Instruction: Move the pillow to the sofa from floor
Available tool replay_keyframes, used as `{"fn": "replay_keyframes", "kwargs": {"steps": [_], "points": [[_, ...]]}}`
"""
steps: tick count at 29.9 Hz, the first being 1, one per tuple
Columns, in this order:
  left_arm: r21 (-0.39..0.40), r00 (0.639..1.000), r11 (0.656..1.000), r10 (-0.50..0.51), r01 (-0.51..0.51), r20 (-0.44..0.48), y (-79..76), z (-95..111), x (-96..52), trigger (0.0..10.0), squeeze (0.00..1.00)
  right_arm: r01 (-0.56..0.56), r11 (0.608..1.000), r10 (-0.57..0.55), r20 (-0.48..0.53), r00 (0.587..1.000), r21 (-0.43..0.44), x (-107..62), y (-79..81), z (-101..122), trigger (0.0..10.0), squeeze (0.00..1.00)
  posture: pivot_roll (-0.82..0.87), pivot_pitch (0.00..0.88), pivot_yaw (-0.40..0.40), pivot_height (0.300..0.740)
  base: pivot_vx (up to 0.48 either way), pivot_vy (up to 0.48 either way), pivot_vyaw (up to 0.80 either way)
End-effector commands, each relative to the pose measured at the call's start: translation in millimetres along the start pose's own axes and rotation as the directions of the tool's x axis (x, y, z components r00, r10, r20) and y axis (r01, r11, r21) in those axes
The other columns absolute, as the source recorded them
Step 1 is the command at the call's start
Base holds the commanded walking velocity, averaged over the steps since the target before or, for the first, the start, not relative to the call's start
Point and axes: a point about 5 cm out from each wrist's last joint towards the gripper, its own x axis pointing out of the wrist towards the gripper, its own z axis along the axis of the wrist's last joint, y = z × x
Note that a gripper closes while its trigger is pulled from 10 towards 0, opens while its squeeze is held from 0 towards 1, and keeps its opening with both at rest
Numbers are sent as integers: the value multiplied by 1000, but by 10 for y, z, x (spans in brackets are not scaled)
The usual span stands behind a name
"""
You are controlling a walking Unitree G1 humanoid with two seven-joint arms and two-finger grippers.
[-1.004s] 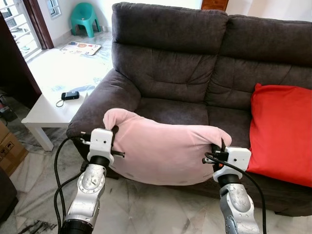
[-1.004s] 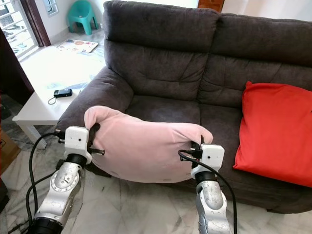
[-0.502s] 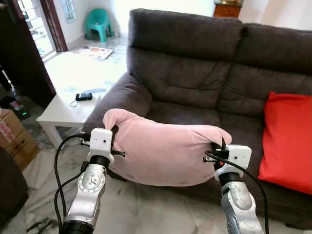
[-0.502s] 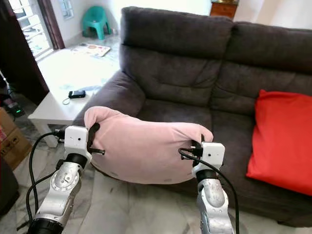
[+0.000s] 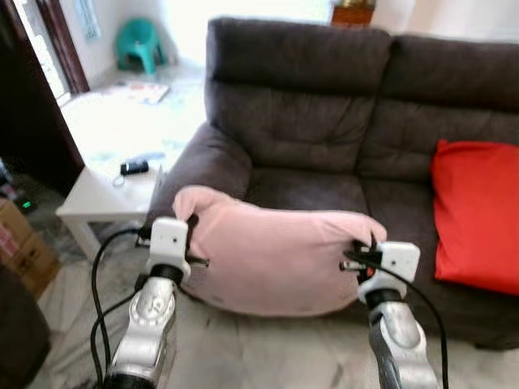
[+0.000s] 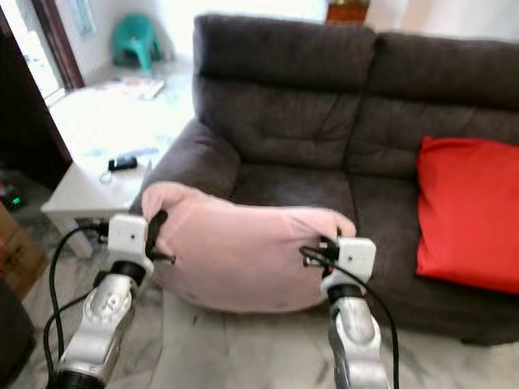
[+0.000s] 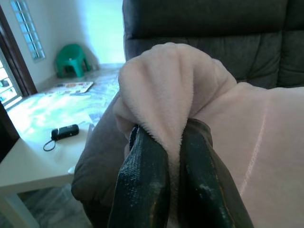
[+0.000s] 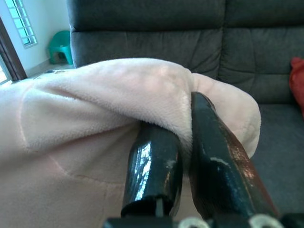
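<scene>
A pale pink pillow [image 5: 272, 255] hangs stretched between my two arms, off the floor and in front of the dark grey sofa [image 5: 324, 130]. My left gripper [image 5: 191, 220] is shut on the pillow's upper left corner; in the left wrist view the pink fabric [image 7: 166, 95] is pinched between the black fingers [image 7: 142, 185]. My right gripper [image 5: 366, 241] is shut on the pillow's right corner, with the fabric [image 8: 118, 95] squeezed between its fingers [image 8: 156, 166]. The pillow's lower edge hangs below the sofa's seat front.
A red cushion [image 5: 478, 215] leans on the right half of the sofa. A low white table [image 5: 101, 198] with a small black device [image 5: 134, 168] stands left of the sofa's armrest. A cardboard box [image 5: 20, 243] is at far left, a teal plastic chair [image 5: 134, 44] far back.
The whole picture has shifted and blurred a little, so the camera has moved. Both grippers keep the same hold on the pillow, which hangs as before.
</scene>
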Motion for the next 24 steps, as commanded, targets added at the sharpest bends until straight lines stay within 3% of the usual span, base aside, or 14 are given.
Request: {"fn": "replay_keyframes", "kwargs": {"steps": [1,24], "points": [[-8,997,999,40,-39,61,86,142,28,10000,0,59,998,-59,80,995,10,35,-131,191,10000,0,67,0,-81,740,0,0,0],[1,997,998,62,-62,48,115,141,13,10000,0,36,999,-37,105,994,12,41,-97,256,10000,0,71,0,-82,740,0,0,0]]}}
